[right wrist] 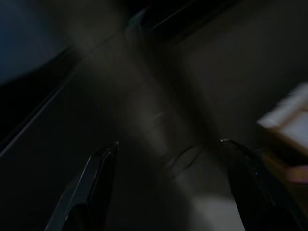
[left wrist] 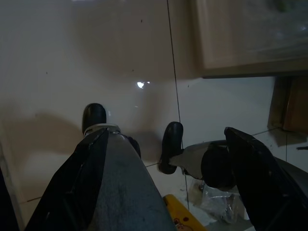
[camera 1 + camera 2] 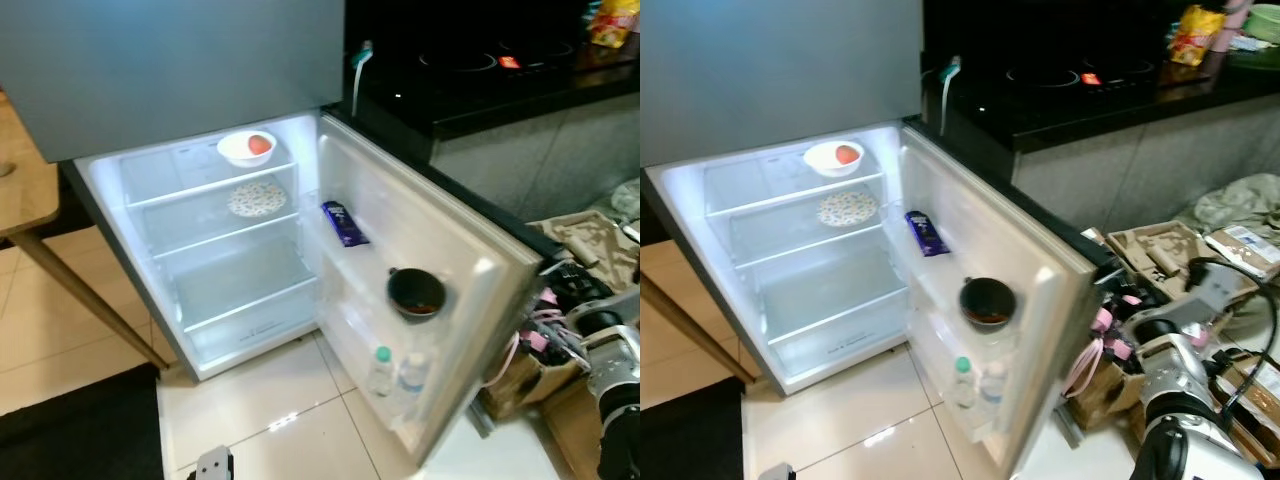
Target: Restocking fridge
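The fridge [image 3: 250, 300] stands open, lit inside, its door [image 3: 440, 250] swung out to the right. A white bowl [image 3: 244, 147] with a red fruit sits on the top shelf, and a patterned plate [image 3: 257, 198] lies on the shelf below. The door racks hold a blue packet [image 3: 343, 223], a dark pot [image 3: 416, 292] and two clear bottles [image 3: 395, 372] at the bottom. My left gripper [image 2: 161, 134] hangs open over the floor tiles with nothing in it. In the dark, blurred right wrist view my right gripper [image 1: 168, 142] is open and empty; that arm [image 3: 1180, 400] hangs beside the door's outer edge.
A wooden table [image 3: 25, 190] with a slanted leg stands left of the fridge. A black counter [image 3: 1090, 90] with a hob runs behind the door. Cardboard boxes and clutter [image 3: 1160, 255] lie on the floor at the right. A dark mat [image 3: 80, 430] lies at lower left.
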Robot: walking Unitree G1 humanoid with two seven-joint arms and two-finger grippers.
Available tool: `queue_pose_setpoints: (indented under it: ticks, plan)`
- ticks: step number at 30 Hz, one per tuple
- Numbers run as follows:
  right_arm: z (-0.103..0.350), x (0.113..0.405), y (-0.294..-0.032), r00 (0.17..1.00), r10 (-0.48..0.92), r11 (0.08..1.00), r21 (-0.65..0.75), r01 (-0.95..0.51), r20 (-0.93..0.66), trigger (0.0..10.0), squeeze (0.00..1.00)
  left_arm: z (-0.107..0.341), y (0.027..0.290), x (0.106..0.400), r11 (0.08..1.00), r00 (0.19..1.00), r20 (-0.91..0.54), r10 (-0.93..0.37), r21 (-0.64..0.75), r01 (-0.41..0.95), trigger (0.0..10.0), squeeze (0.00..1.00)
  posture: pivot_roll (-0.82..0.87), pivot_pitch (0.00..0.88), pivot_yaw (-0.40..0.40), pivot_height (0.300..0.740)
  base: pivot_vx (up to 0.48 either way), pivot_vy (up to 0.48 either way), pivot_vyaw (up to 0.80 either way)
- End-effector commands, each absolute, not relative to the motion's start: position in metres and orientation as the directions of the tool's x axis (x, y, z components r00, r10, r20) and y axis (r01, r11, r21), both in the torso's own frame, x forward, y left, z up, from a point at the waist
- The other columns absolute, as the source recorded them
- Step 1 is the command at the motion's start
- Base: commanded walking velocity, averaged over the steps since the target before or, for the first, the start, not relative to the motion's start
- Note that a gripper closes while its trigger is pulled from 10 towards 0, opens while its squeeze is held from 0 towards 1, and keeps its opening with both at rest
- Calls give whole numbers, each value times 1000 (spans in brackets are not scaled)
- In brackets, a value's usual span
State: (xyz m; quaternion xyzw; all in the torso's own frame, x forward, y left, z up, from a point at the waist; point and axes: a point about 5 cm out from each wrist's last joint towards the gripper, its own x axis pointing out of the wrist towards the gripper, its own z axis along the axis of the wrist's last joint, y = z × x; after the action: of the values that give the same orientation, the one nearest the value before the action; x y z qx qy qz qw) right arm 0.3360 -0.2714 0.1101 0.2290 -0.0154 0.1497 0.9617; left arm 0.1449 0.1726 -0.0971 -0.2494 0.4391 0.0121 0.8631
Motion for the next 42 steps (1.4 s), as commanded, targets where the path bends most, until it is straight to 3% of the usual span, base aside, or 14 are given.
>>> queue_pose_setpoints:
  ticks: [1, 2, 3, 4, 5, 6, 12, 14, 16, 18, 19, 21, 26, 42]
  plan:
    - [95, 335, -235, 865, 501, 778, 418, -468, 36, 10000, 0, -99, 173, 140, 873, 602, -774, -196, -417, -251, 10000, 0, -122, 0, 10, 740, 0, 0, 0]
    - [89, 328, -213, 731, 681, 659, 403, -635, 38, 10000, 0, -99, 173, 140, 873, 602, -774, -197, -418, -250, 10000, 0, -122, 0, 10, 740, 0, 0, 0]
    - [89, 328, -213, 731, 681, 659, 403, -635, 38, 10000, 0, -99, 173, 140, 873, 602, -774, -197, -418, -250, 10000, 0, -122, 0, 10, 740, 0, 0, 0]
    - [87, 320, -194, 582, 811, 513, 399, -760, 65, 10000, 0, -99, 173, 140, 873, 602, -774, -198, -418, -250, 10000, 0, -123, 0, 14, 740, 0, 0, 0]
    - [87, 320, -194, 582, 811, 513, 399, -760, 65, 10000, 0, -99, 173, 140, 873, 602, -774, -198, -418, -250, 10000, 0, -123, 0, 14, 740, 0, 0, 0]
    - [90, 314, -178, 466, 878, 390, 403, -828, 110, 10000, 0, -99, 173, 140, 874, 602, -774, -198, -418, -249, 10000, 0, -123, 0, 14, 740, 0, 0, 0]
    - [100, 313, -161, 380, 906, 290, 384, -877, 185, 10000, 0, -99, 173, 140, 874, 601, -774, -200, -418, -248, 10000, 0, -126, 0, 16, 740, 0, 0, 0]
    - [91, 327, -173, 591, 802, 528, 362, -768, 85, 10000, 0, -99, 172, 141, 874, 601, -773, -202, -420, -246, 10000, 0, -126, 0, 14, 740, 0, 0, 0]
    - [91, 327, -173, 591, 802, 528, 362, -768, 85, 10000, 0, -99, 172, 141, 874, 601, -773, -202, -420, -246, 10000, 0, -126, 0, 14, 740, 0, 0, 0]
    - [83, 331, -182, 704, 710, 655, 358, -666, 10, 10000, 0, -99, 172, 141, 873, 602, -773, -203, -420, -246, 10000, 0, -126, 0, 14, 740, 0, 0, 0]
    - [61, 324, -200, 818, 562, 793, 360, -491, -123, 10000, 0, -99, 172, 141, 874, 601, -773, -204, -420, -244, 10000, 0, -127, 0, 15, 740, 0, 0, 0]
    - [50, 318, -205, 839, 513, 827, 369, -424, -184, 10000, 0, -99, 172, 141, 875, 601, -773, -204, -419, -242, 10000, 0, -127, 0, 15, 740, 0, 0, 0]
    - [5, 283, -222, 812, 353, 927, 288, -238, -465, 10000, 0, -99, 172, 141, 877, 600, -774, -202, -416, -240, 10000, 0, -121, 0, 15, 740, 0, 0, 574]
    - [-60, 200, -247, 613, 70, 997, 66, -30, -787, 10000, 0, -98, 176, 142, 890, 596, -779, -196, -396, -225, 10000, 0, -119, 0, 23, 740, 0, 0, 695]
